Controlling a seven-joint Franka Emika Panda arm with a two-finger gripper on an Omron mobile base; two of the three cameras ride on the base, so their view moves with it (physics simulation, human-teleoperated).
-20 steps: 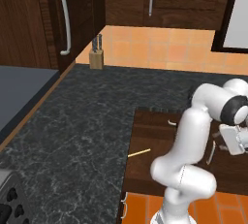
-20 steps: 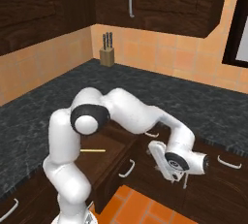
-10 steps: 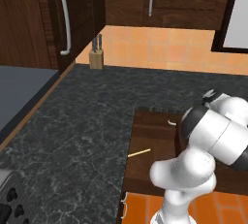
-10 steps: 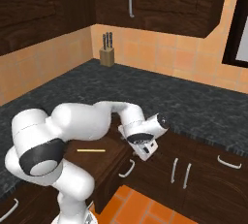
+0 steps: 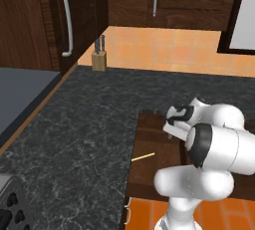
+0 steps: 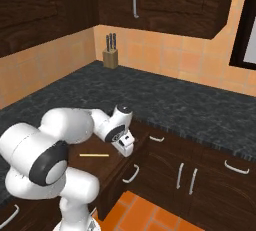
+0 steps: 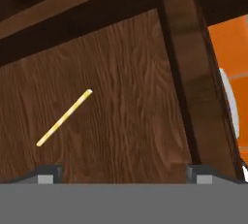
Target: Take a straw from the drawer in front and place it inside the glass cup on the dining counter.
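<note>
The drawer [image 5: 149,142] stands pulled out of the black worktop, its brown wooden floor [image 7: 135,87] bare except for the straw. The straw [image 5: 143,157] [image 6: 94,155] [image 7: 64,118] is a thin yellow stick lying flat on that floor. My gripper [image 6: 126,148] [image 5: 169,130] hangs over the drawer, near its front wall, pointing down. In the hand view its fingertips [image 7: 48,172] stand wide apart, the gripper [image 7: 125,173] is open with nothing between them, and the straw lies up and to the left. The glass cup and the dining counter are out of view.
Black speckled worktop [image 5: 74,139] surrounds the drawer. A knife block [image 5: 99,59] [image 6: 110,55] stands at the back wall. Dark cabinet fronts with silver handles [image 6: 185,175] lie right of the drawer. The drawer's silver handle [image 7: 230,102] hangs over orange floor tiles [image 6: 150,215].
The arm has swung left and brought the hand from beside the drawer's right side to above its floor. The gripper stays open. The straw has not moved.
</note>
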